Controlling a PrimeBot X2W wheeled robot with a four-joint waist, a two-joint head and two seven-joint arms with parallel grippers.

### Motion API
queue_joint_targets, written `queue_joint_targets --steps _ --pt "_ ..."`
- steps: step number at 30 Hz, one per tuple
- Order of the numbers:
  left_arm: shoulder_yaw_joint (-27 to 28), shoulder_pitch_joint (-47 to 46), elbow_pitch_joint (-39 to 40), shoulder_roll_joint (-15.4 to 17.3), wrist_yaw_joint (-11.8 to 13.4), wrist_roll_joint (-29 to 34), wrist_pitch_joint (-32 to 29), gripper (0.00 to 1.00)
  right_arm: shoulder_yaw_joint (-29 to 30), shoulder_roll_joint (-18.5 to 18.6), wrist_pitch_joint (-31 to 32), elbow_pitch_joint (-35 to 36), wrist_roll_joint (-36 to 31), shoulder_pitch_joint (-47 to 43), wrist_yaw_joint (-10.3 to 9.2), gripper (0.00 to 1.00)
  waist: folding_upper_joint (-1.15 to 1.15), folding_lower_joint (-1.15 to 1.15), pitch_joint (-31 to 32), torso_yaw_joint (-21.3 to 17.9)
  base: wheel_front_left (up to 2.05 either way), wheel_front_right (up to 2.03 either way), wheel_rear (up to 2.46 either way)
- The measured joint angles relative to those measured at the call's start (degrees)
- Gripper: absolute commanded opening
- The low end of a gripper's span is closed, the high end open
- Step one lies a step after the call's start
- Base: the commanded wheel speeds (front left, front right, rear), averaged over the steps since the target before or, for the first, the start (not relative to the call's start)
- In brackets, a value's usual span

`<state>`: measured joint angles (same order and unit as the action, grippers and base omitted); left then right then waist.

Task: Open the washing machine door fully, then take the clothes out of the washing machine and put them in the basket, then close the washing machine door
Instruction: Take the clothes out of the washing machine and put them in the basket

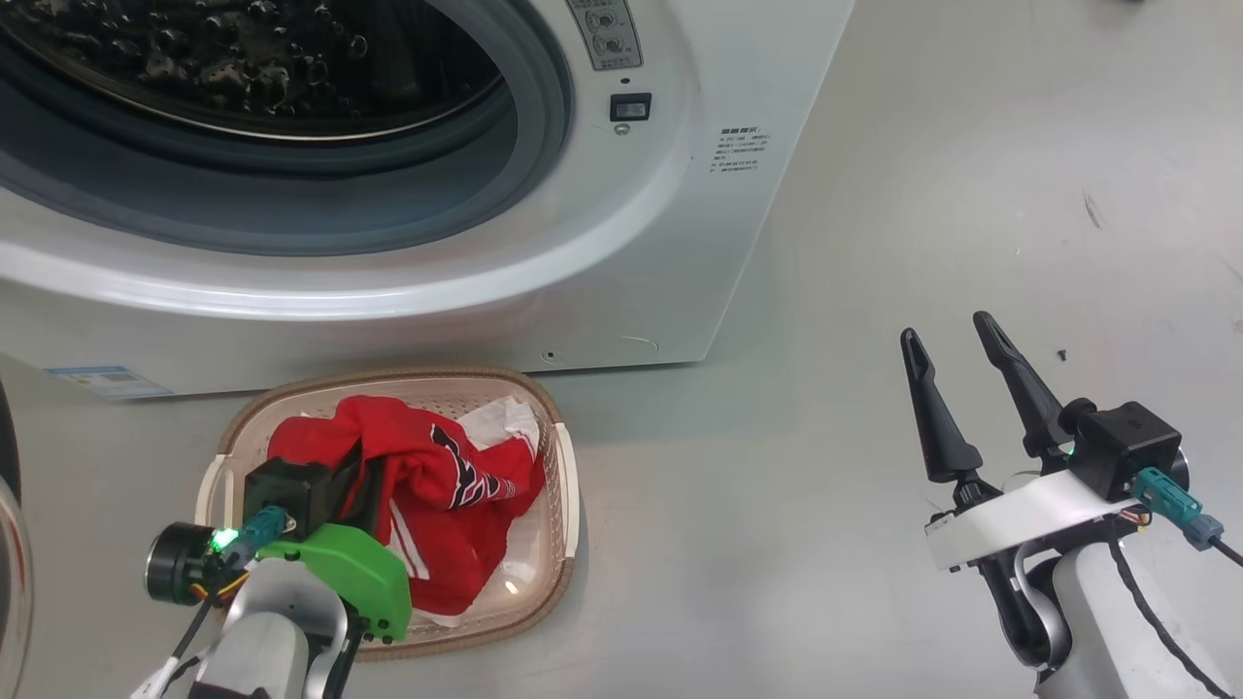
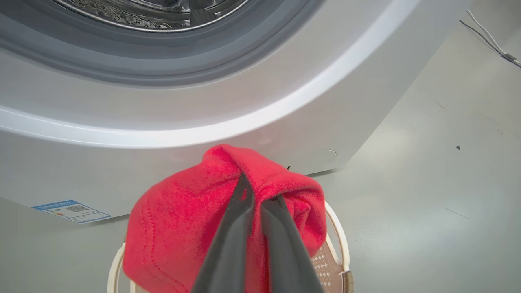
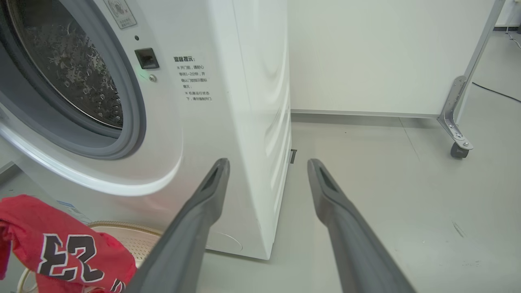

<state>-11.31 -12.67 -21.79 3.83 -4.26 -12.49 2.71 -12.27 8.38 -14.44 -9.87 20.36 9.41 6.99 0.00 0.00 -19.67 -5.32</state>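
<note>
Over the basket [image 1: 546, 400], the left tool [image 2: 259, 192] pinches the red clothes [image 2: 175, 228]

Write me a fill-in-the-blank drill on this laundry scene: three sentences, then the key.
1. The left claw is shut on the ____ clothes over the basket.
2. The right claw stands ____ and holds nothing.
3. The number printed on the clothes reads ____.
Missing words: red; open; 23.
</note>
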Motion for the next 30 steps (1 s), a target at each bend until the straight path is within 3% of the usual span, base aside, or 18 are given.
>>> queue_joint_targets --steps 15,30 --pt "-0.58 -5.28 -4.32 -0.16 0.45 1.3 -0.79 0.0 -1.01 0.34 0.0 0.3 0.63 2.07 0.0 1.0 0.0 0.0 -4.25 -2.07 0.0 0.0 0.0" --pt "-0.42 -8.46 -13.77 0.49 1.45 1.92 -2.14 0.0 -0.91 1.21 0.0 0.92 0.79 4.13 0.0 1.0 0.0 0.0 -8.43 -3.38 0.0 0.0 0.0"
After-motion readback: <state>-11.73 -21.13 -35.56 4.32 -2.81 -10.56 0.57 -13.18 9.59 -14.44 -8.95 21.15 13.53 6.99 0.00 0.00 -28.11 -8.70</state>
